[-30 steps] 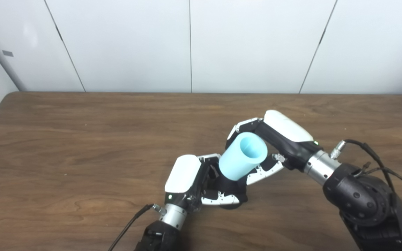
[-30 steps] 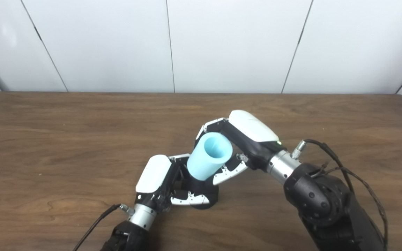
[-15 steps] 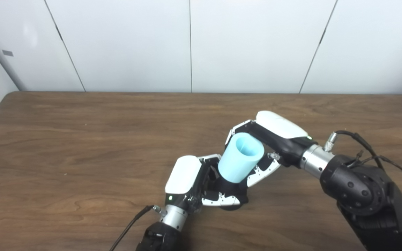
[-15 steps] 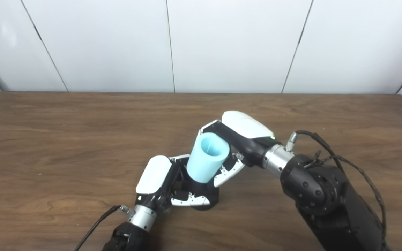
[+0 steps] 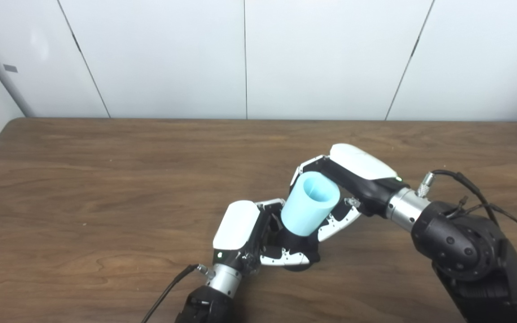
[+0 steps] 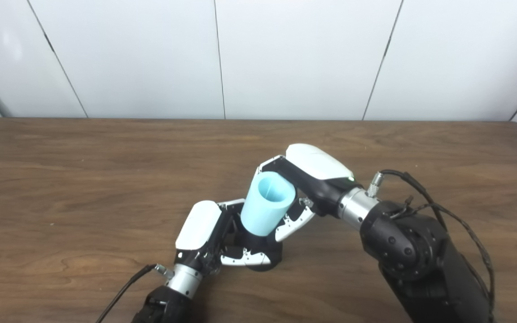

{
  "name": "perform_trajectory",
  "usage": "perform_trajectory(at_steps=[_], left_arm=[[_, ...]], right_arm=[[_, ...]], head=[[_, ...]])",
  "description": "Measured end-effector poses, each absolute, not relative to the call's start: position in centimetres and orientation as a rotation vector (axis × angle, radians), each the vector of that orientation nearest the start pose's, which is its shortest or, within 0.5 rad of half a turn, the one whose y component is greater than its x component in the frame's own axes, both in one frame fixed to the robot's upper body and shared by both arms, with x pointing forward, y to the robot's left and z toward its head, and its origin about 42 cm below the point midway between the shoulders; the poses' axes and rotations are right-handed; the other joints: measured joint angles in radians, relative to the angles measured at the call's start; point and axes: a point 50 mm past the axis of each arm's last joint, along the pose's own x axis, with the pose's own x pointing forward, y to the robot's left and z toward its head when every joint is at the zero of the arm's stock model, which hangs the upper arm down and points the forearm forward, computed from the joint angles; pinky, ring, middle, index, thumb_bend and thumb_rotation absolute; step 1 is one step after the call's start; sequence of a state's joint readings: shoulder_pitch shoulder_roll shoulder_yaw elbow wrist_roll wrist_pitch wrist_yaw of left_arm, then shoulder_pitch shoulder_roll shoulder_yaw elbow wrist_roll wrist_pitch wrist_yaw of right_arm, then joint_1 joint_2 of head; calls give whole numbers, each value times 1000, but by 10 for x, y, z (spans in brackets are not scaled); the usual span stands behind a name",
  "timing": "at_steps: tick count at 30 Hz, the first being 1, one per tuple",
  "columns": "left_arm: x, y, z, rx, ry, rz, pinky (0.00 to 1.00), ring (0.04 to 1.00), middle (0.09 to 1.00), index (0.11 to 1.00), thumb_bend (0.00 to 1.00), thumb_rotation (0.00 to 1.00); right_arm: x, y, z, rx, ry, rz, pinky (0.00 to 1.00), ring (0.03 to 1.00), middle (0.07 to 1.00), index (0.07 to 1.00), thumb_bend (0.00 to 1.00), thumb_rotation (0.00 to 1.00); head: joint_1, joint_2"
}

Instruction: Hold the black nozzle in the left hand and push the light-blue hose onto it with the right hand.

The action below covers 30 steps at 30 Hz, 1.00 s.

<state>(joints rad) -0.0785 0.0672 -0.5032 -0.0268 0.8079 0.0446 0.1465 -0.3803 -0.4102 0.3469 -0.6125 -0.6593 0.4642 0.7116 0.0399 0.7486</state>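
The light-blue hose (image 5: pixel 308 203) is a short wide tube, tilted, open end up. My right hand (image 5: pixel 348 179) is shut on it, fingers behind and thumb in front. Its lower end sits over the black nozzle (image 5: pixel 301 251), which stands on the wooden table (image 5: pixel 106 188). My left hand (image 5: pixel 258 233) is shut on the nozzle from the left, fingers wrapped around its base. Most of the nozzle is hidden by the hose and the fingers. The same scene shows in the right eye view, with the hose (image 6: pixel 267 204) and the nozzle (image 6: pixel 263 255).
A white panelled wall (image 5: pixel 245 58) runs along the table's far edge. A black cable (image 5: pixel 469 188) loops off my right wrist and another cable (image 5: pixel 168 287) trails from my left wrist.
My right hand has brought the hose a little down and left onto the nozzle, and the hose stands more upright. My left hand has stayed in place.
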Motion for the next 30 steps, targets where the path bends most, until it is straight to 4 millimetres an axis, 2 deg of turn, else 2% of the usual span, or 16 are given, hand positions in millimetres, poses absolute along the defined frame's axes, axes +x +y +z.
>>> perform_trajectory(at_steps=[5,6,7,10,14,17,24,30], left_arm=[[275,95,118,852,-315,-309,339,423,461,534,473,0],[275,95,118,852,-315,-309,341,424,460,533,473,0],[275,95,118,852,-315,-310,344,426,463,533,473,0],[275,95,117,852,-316,-312,342,426,468,536,473,0],[275,94,117,852,-316,-314,338,427,472,538,473,0],[275,94,117,853,-317,-316,327,426,471,538,472,0],[274,93,117,856,-318,-324,335,426,468,537,473,0],[274,93,117,858,-318,-328,331,429,470,537,472,0]], right_arm=[[301,-185,296,-1131,-264,601,335,391,502,582,490,0],[301,-185,297,-1132,-262,601,368,440,546,623,685,49],[301,-185,297,-1132,-261,601,381,480,591,665,814,111],[301,-185,297,-1134,-262,602,412,549,662,733,940,215],[301,-185,297,-1138,-261,603,489,614,713,773,994,287],[302,-186,299,-1147,-261,610,517,618,700,759,1000,319],[303,-189,302,-1163,-258,617,563,639,707,745,1000,315],[301,-196,309,-1142,-260,613,606,692,756,789,1000,311]], head=[[2,-2],[2,-2],[2,-2],[-3,0],[-5,2],[-6,2],[-8,3],[-6,6]])
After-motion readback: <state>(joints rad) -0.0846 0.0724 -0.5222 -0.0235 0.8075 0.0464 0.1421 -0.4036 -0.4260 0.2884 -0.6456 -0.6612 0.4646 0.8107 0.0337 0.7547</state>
